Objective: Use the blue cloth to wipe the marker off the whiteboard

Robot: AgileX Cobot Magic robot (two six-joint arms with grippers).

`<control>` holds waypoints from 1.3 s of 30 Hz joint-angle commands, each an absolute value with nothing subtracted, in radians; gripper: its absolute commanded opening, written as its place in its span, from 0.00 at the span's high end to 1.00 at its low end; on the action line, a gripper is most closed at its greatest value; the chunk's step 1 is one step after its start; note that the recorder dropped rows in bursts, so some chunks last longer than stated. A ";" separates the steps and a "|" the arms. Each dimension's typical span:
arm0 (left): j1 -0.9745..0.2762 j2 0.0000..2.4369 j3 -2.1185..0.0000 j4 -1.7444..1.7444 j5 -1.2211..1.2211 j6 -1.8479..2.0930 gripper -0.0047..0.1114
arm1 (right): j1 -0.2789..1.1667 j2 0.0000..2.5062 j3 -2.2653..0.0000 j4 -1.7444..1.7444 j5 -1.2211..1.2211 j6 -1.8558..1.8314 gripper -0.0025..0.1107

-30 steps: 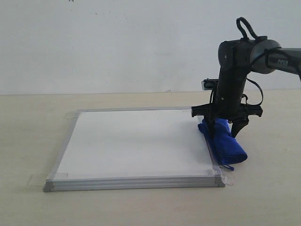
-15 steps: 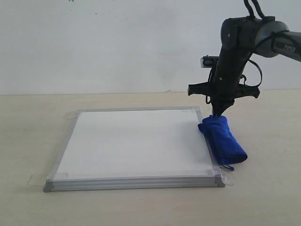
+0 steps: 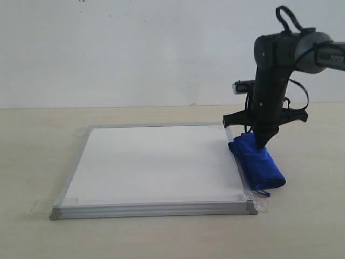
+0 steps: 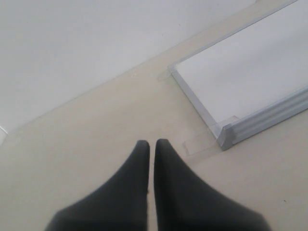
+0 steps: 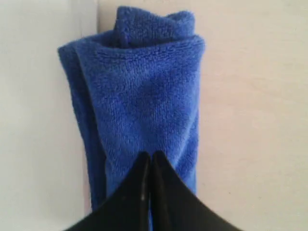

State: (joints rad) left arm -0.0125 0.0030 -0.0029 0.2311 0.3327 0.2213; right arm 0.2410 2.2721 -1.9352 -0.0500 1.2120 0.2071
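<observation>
The whiteboard (image 3: 156,162) lies flat on the table, and its surface shows no red marker in any view. The blue cloth (image 3: 260,166) lies rolled up along the board's right edge, partly over the frame. My right gripper (image 3: 262,144) points straight down with its tips at the far end of the cloth. In the right wrist view this gripper (image 5: 147,155) is shut with nothing between the jaws, and the cloth (image 5: 144,91) lies under it. My left gripper (image 4: 151,142) is shut and empty over bare table, near a corner of the whiteboard (image 4: 250,72).
Clear tape tabs (image 3: 42,205) stick out from the board's corners onto the beige table (image 3: 302,226). One tab (image 4: 199,143) lies close to the left gripper. A plain white wall (image 3: 135,48) stands behind the table.
The right gripper stood open astride the cloth a second ago. It then rose and shut, and has now come back down over the cloth. The cloth has stayed where it was.
</observation>
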 commanded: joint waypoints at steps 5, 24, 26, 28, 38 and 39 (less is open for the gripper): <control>-0.010 0.000 0.000 0.229 0.330 0.227 0.93 | 0.242 2.047 -1.894 -0.064 1.221 0.140 0.98; -0.010 0.000 0.000 0.229 0.330 0.227 0.93 | 0.242 1.105 -0.608 -0.036 0.697 0.158 0.98; -0.010 0.000 0.000 0.229 0.330 0.227 0.93 | 0.242 1.021 -0.569 -0.036 0.715 0.158 0.98; -0.010 0.000 0.000 0.229 0.330 0.227 0.93 | 0.242 0.944 -0.552 -0.036 0.741 0.158 0.98; -0.010 0.000 0.000 0.229 0.330 0.227 0.93 | 0.242 0.750 -0.547 -0.036 0.743 0.158 0.98; -0.010 0.000 0.000 0.229 0.330 0.227 0.93 | 0.242 0.744 -0.547 -0.036 0.743 0.158 0.98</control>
